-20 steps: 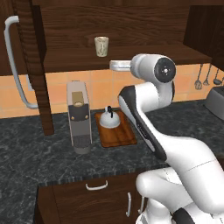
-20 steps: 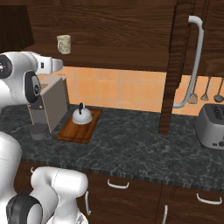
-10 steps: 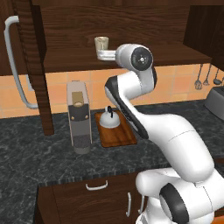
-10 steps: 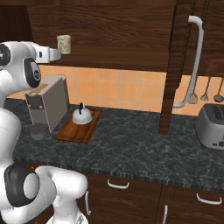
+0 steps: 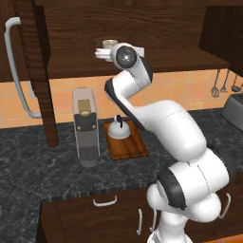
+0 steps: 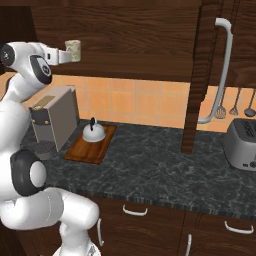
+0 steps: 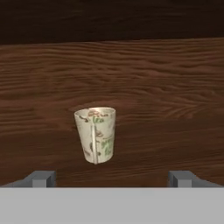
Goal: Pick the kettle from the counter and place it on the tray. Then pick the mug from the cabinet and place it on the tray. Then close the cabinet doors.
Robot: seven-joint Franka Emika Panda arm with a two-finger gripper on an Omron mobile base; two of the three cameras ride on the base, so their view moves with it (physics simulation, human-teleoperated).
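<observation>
Reaching way up, the arm is bent at the elbow with the forearm rising to shelf height and the wrist turned level, so the tool points straight into the open cabinet. Its jaws are spread wide with nothing between them, and the mug stands upright on the wooden shelf just ahead of the fingertips, roughly centred in the gap but not touched. From the right base view the tool sits right beside the mug, at the same height. Down on the dark surface the kettle already sits on the tray, next to the tall grey coffee machine. Both cabinet doors hang open.
</observation>
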